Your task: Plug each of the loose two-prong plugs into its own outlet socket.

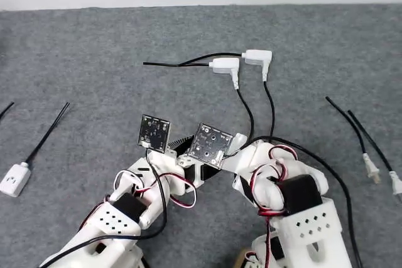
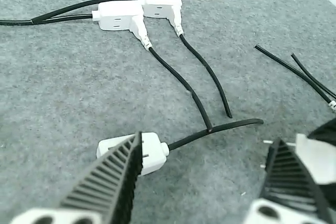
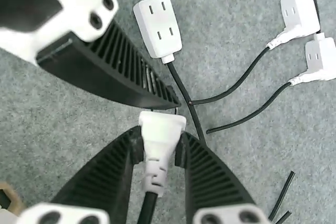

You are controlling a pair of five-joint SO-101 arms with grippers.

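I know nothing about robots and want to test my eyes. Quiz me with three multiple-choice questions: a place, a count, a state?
1. Where in the high view is the lone white socket? A) left edge B) between the arms C) top middle
2. How many loose plugs lie near that view's right edge? A) one B) two C) four
3. The right arm's fingers are: A) open, empty B) shut on a white plug C) shut on a socket
Answers: 1A, it sits alone by the left edge; 2B, two pronged ends lie side by side; 3B, the right wrist view shows them pinching it.
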